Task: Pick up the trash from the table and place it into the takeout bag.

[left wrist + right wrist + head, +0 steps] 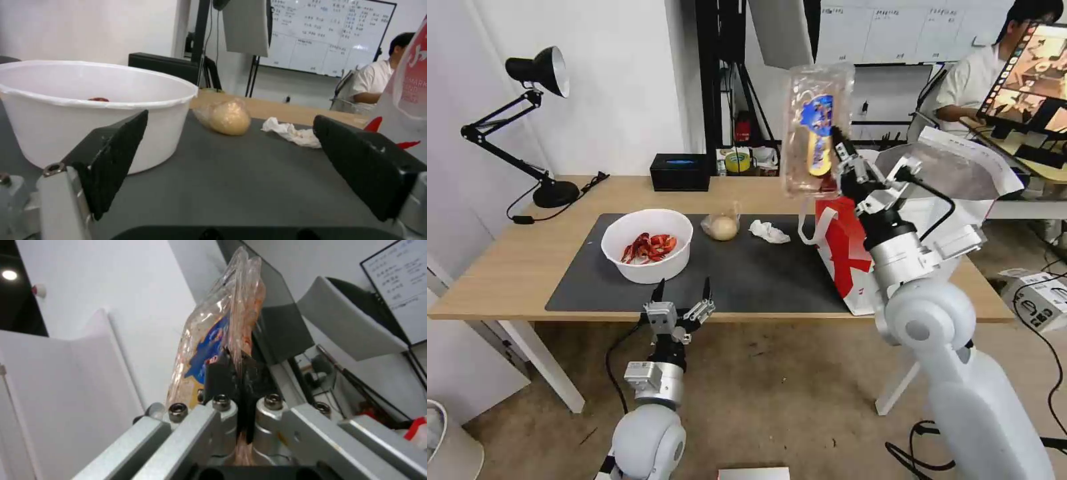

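Open mat ahead of us

Bare mat (747, 273) lies between our white bowl (647, 245) and takeout bag (854, 253); bun (722, 227) and tissue (768, 231) sit behind.

We see a plain white wall (620, 80) behind the bench, where a black desk lamp (527, 113) on a jointed arm stands at the far left corner beside a black rectangular box (680, 171). Farther back hangs a whiteboard (887, 30) covered in writing, with a dark metal stand (724, 67) before it. The floor (774, 387) is worn beige, with black cables (920, 447) trailing across it.
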Controlling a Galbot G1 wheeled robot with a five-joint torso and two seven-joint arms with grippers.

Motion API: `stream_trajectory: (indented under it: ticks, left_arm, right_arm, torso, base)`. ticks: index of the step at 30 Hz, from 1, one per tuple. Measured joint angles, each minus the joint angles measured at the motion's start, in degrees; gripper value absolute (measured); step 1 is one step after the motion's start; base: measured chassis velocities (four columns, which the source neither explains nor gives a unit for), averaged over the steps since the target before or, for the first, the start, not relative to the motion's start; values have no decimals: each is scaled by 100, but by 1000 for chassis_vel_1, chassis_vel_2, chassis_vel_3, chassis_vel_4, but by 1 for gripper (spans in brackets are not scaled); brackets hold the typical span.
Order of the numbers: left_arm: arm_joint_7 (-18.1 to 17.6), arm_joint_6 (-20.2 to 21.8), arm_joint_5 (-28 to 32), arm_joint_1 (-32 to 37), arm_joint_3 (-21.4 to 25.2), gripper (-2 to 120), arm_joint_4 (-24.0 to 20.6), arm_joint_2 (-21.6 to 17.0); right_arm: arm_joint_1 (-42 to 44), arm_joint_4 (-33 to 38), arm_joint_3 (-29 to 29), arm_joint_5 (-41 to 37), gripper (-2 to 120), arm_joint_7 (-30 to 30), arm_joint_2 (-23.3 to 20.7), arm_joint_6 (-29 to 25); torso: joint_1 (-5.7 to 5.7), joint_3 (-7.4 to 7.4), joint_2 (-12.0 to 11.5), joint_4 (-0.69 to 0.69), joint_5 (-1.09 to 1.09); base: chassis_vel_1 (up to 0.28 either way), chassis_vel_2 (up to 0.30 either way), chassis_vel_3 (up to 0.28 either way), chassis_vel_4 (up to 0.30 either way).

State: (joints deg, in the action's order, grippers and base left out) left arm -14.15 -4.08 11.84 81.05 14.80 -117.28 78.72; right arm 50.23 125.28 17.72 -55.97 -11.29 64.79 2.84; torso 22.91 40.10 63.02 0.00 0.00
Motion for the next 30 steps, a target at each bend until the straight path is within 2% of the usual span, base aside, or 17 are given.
stream_trajectory:
  ticks: [3,6,16,30]
  left_arm:
    - [-1,0,-1,-7,-3,100,10,-1]
    - [-4,0,-6,-19,-12,100,16,12]
    - [-5,-2,-20,1,-16,100,15,26]
    - [-8,-15,-33,4,1,100,8,40]
  right_arm:
    - [-20,5,14,-5,0,-114,-3,0]
    - [-113,10,23,-23,0,-596,7,14]
    - [-444,-122,85,-182,0,-1578,67,39]
    - [-884,-408,170,-374,0,-2400,135,65]
  torso:
    - [0,0,0,0,0]
    - [0,0,0,0,0]
    - [0,0,0,1,0]
    - [0,0,0,1,0]
  base:
    - [0,0,0,0]
    - [0,0,0,0]
    - [0,0,0,0]
    - [0,0,0,0]
